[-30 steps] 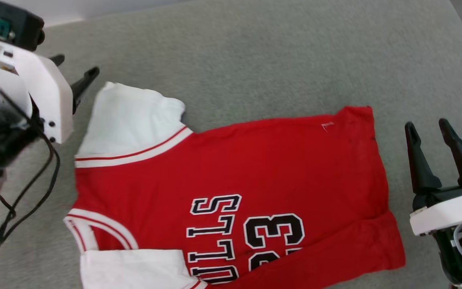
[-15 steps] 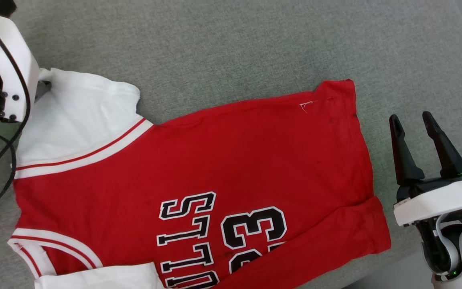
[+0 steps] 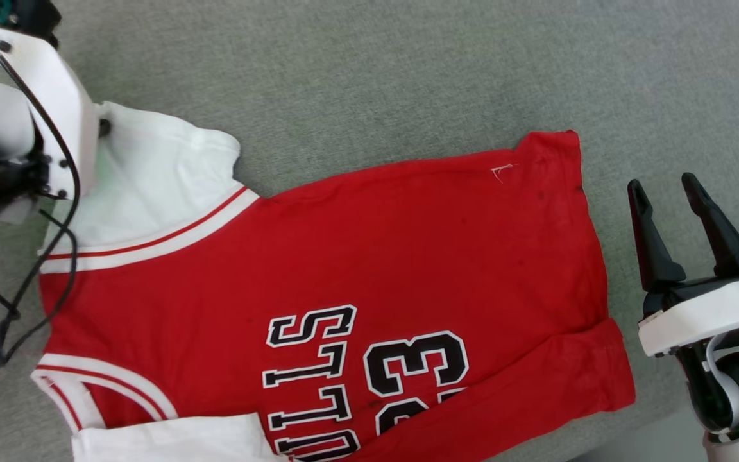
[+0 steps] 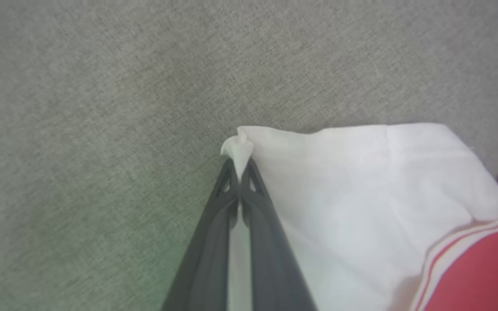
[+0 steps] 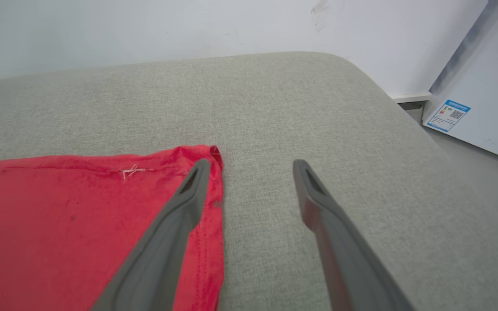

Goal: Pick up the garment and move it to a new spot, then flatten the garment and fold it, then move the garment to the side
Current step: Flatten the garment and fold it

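Left tool angling down, clamping on the white sleeve corner of the garment, right tool hovering, fingers apart, hem just left, seemingly untouched.

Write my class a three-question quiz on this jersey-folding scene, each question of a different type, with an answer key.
1. True or false: the garment lies print side down.
2. The left gripper has its fingers shut on: A) the neckline, B) a corner of the white sleeve, C) nothing.
3. Fill in: the right gripper is ___ (open or shut).
Key: 1 false; 2 B; 3 open.
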Robot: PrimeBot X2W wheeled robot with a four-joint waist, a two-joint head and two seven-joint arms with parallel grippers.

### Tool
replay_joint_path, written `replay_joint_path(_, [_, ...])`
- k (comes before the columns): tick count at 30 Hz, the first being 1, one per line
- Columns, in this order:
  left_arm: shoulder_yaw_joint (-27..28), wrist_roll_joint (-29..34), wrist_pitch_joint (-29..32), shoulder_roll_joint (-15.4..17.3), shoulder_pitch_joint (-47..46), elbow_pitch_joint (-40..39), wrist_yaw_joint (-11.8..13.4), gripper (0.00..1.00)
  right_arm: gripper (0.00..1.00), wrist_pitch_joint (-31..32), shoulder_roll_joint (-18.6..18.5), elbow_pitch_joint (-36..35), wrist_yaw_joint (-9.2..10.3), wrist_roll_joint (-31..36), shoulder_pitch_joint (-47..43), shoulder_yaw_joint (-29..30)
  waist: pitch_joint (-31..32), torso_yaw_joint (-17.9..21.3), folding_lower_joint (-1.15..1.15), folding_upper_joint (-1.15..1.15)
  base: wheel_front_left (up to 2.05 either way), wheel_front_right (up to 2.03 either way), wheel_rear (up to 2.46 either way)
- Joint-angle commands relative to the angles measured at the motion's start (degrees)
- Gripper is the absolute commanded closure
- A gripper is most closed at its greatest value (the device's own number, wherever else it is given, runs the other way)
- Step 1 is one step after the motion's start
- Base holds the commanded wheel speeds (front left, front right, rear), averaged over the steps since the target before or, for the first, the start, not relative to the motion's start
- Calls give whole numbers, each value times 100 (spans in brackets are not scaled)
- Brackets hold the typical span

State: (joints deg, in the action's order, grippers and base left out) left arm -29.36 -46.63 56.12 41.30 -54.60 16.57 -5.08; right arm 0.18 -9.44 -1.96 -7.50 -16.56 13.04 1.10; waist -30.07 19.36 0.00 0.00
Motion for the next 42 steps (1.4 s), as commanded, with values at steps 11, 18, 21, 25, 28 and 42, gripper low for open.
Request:
replay_joint_path(11, [-270, -166, -1474, -257, 245, -668, -229, 100, 0, 1734, -983, -301, 2, -265, 91, -124, 707, -764, 0, 0, 0, 0, 0])
replay_joint_path(18, [-805, -381, -1734, -45, 457, -1765, -237, 100, 0, 3709, -1793, -315, 3, -621, 455, -249, 821, -1307, 0, 0, 0, 0, 0])
replay_joint_path(21, [-922, -442, -1884, -12, 510, -2169, -238, 100, 0, 4327, -2158, -236, 4, -662, 685, -333, 760, -1549, 0, 0, 0, 0, 0])
replay_joint_path(25, [-1028, -337, -2104, 21, 589, -2513, -239, 100, 0, 4905, -2510, -29, 2, -684, 931, -510, 637, -1805, 0, 0, 0, 0, 0])
replay_joint_path(28, [-1088, -308, -2214, 0, 675, -2712, -239, 100, 0, 5165, -2739, 168, 3, -741, 1118, -770, 525, -1956, 0, 0, 0, 0, 0])
replay_joint_path(42, [-1399, -167, -2611, -59, 705, -3017, -240, 100, 11, 5592, -3095, 1038, -7, -1276, 1312, -1861, 175, -2404, 0, 0, 0, 0, 0])
